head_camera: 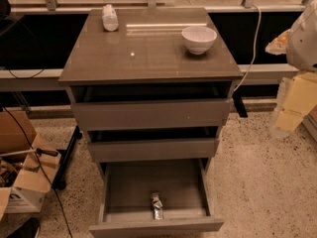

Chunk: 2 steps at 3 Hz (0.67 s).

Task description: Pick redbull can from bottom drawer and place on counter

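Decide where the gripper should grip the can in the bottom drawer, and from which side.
Grip the can across its middle, from straight above. It seems to lie on its side, long axis front to back, near the front wall of the bottom drawer, so its round flanks face left and right and the walls bar a level approach. The gripper is at the view's right edge.

Open bottom drawer point(156, 226) under overhanging middle drawer point(153, 149); gripper point(292, 105) off right

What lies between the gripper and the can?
Bare floor and the drawer's right wall, in the camera view. The gripper hangs right of the cabinet.
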{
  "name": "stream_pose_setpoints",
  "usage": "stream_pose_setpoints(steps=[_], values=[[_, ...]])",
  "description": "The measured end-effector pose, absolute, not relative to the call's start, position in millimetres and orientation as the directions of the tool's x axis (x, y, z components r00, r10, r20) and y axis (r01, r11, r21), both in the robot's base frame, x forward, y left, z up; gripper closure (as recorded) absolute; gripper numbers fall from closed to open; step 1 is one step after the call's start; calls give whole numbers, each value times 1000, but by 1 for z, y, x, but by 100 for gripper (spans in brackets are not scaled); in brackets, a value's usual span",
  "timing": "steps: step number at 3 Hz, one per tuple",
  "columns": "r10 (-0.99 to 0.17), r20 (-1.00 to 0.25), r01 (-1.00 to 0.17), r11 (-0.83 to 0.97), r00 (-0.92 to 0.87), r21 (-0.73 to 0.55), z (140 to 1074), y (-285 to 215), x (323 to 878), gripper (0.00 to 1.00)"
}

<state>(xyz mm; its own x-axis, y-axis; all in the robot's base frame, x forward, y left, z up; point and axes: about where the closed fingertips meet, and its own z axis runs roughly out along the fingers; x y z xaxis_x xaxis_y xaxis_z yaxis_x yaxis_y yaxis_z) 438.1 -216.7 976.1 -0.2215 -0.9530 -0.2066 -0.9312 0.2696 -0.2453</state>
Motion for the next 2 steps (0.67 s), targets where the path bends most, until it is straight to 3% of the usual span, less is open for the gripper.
stream_pose_setpoints(steps=[2], values=[[-933,-256,-925,310,-252,-217,966,-199,447,0]])
